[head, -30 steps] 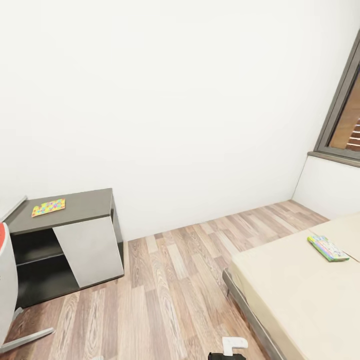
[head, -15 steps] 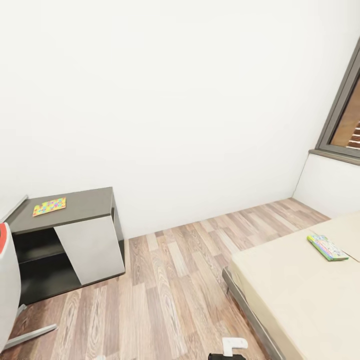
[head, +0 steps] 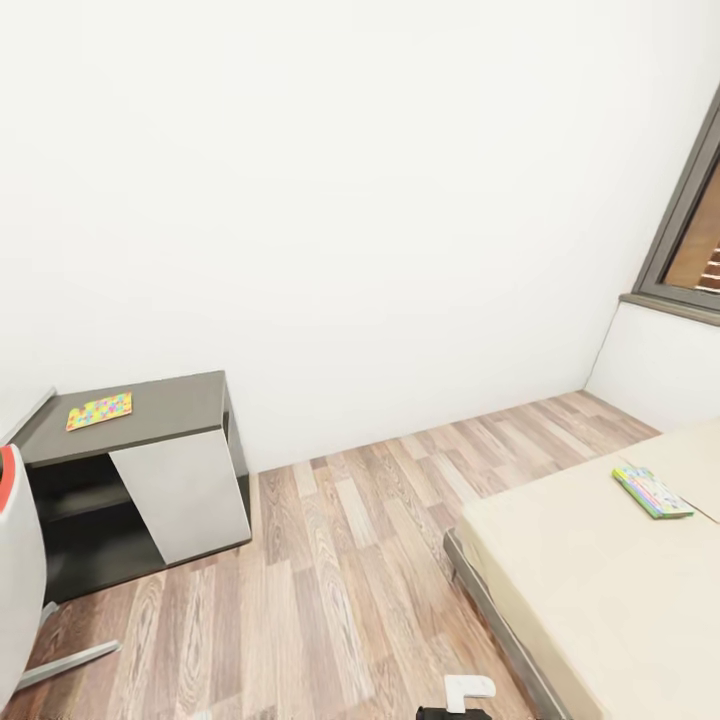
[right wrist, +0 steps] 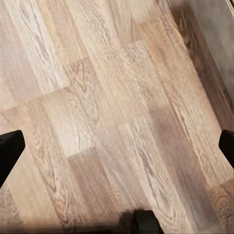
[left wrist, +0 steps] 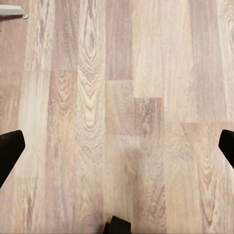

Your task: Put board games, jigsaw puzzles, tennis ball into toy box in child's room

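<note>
One jigsaw puzzle (head: 99, 410), thin multicoloured sheet, lies flat on the dark table (head: 170, 405); one board game (head: 652, 492), green-edged box, on the beige bed (head: 590, 570). Left gripper (left wrist: 117, 146) spread wide over wood floor (left wrist: 117, 97). Right gripper (right wrist: 117, 146) likewise spread, empty.

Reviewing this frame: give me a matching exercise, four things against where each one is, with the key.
Things:
1. jigsaw puzzle
2. board game
3. left pincer
4. window

Places:
A. on the bed
B. open over bare wooden floor
C. on the low dark grey section of the table
D. high at the head view's right edge

Pairs: 1-C, 2-A, 3-B, 4-D
</note>
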Controlling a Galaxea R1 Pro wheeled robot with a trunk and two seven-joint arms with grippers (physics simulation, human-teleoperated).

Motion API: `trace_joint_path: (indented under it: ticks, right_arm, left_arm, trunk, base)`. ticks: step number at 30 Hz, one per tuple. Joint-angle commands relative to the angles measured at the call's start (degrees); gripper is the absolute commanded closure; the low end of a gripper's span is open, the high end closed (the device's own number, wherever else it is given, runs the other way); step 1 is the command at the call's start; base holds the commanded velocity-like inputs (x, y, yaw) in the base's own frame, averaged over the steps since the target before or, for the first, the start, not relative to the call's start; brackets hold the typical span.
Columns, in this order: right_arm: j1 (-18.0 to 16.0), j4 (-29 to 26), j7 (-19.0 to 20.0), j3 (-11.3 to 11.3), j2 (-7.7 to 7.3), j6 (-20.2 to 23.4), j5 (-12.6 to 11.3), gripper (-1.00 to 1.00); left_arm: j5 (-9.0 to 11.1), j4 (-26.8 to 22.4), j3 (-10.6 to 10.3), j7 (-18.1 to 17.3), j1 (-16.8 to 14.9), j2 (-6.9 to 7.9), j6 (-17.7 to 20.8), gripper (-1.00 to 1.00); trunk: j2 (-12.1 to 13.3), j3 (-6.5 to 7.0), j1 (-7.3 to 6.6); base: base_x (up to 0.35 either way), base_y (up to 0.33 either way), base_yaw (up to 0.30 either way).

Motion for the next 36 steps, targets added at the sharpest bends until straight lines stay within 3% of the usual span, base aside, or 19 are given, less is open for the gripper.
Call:
trace_joint_path:
  ticks: [1,36]
  right_arm:
    - [0.0,0.0,-0.3,0.2,0.00,0.1,0.1,-1.00]
    - [0.0,0.0,-0.3,0.2,0.00,-0.5,0.2,-1.00]
  left_arm:
    - [0.4,0.1,-0.1,0.0,0.0,0.00,-0.2,-1.00]
    - [0.3,0.1,-0.1,0.0,0.0,-0.01,-0.2,-1.00]
  trunk:
    - [0.4,0.03,-0.23]
    - [14.4,3.51,-7.91]
  base:
    - [0.000,0.000,0.000]
    - [0.000,0.000,0.000]
